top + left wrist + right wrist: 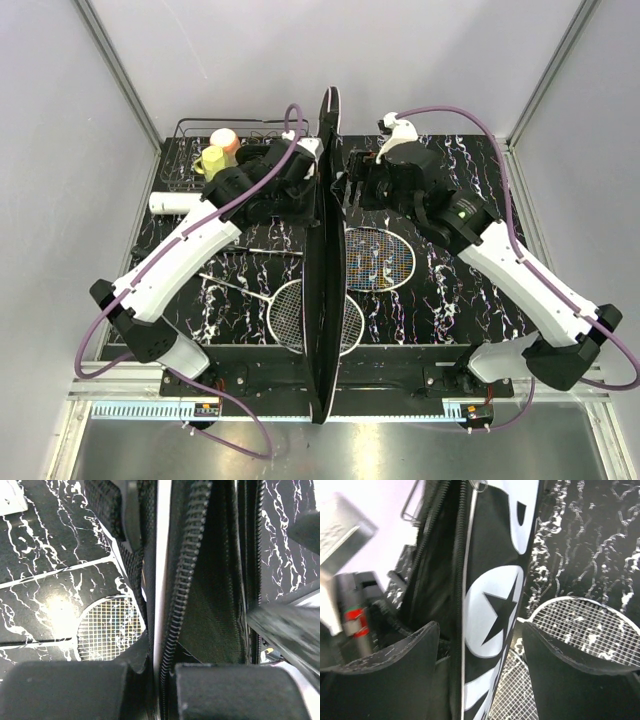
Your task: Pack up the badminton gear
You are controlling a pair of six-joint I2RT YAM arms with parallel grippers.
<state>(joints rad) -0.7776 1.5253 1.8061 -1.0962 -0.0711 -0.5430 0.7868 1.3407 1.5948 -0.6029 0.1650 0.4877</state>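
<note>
The black "SPORT" bag (325, 300) stands on edge down the middle of the table, its zip open along the top. My left gripper (308, 185) is shut on the bag's left zip edge (210, 605), as the left wrist view (160, 667) shows. My right gripper (345, 188) is open in the right wrist view (480, 630), its jaws either side of the bag's printed right flap (492, 605). Two rackets lie flat on the table, one head (380, 258) right of the bag, the other (298, 315) partly under it. The white tube (175, 203) lies at the left. No shuttlecock shows.
A black wire basket (190, 130) with a yellow cup (212, 160) and a pink cup (226, 140) stands at the back left. Grey walls and metal posts close in the table on both sides.
</note>
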